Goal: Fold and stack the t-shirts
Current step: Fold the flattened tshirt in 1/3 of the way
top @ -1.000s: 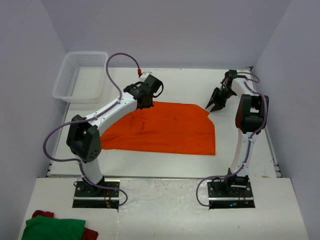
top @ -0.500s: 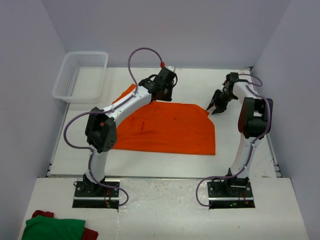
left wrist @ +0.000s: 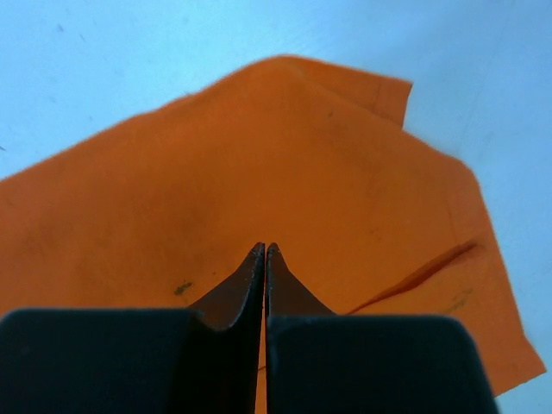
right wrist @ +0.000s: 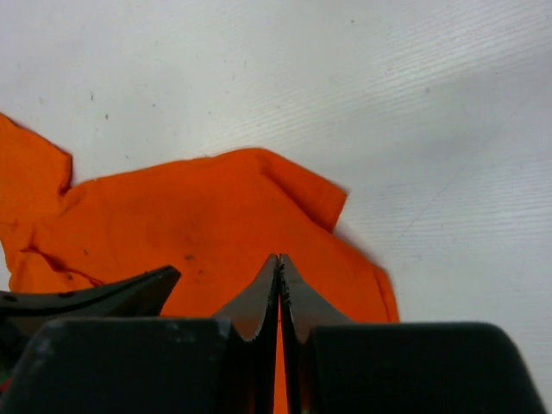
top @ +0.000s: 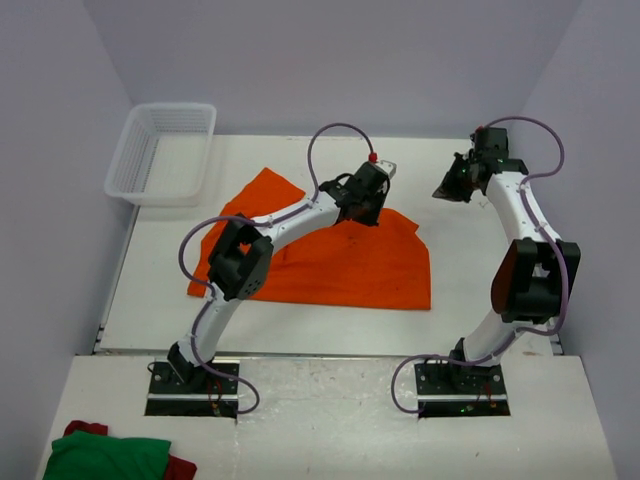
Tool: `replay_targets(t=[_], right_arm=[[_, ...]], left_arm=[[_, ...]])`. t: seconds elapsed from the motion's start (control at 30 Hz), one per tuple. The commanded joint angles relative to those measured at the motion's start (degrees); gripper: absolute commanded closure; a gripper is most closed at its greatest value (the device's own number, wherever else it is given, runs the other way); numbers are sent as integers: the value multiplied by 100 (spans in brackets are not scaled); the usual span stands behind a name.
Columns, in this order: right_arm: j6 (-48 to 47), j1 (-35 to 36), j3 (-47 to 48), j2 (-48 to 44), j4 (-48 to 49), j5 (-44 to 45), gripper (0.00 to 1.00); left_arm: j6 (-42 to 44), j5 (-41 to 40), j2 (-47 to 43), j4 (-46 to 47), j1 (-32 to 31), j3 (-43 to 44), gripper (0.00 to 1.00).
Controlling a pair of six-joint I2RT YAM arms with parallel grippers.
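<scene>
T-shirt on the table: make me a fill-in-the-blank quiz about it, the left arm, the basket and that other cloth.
1. The t-shirt spread on the table is ____ in colour.
2. The left arm holds its jaws over the t-shirt's far edge, and they are ____.
3. The white basket sits at the table's far ____ corner.
4. The cloth on top of the heap near the left arm's base is ____.

Missing words: orange; shut; left; green.

The white table point(top: 320, 325) bears an orange t-shirt point(top: 350, 270) and, seemingly, a basket point(top: 124, 165).
</scene>
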Motion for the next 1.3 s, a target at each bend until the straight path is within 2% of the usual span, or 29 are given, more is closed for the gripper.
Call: replay_targets(t=[0.0,0.23,0.4,0.83,1.0,1.2,1.27], right_arm=[[131,-23,-115,-221,173,-109,100],[158,-14,-308,-476,58,-40,100],[157,-14,-264,-231,-57,-39,100],[-53,144,-422,51,49,128,100],[-98,222,-430,157,31,-135,100],[-1,802,-1063,-248,480,733,100],[-62,960,-1073,-248,445,1085,91]], left_arm=[[77,120,-369,400,-238,-449,100],[-125,209,-1176,646,-722,-1592,100],[-283,182,-1494,857,-960,-2303,100],[-450,278,-1134,1033,-1039,-2867,100],[-503,234,-1099,1025,-1039,-3069,100],[-731,269,-1239,998,-1047,-3569,100],[-846,270,-1370,989,-1048,-3815,100]])
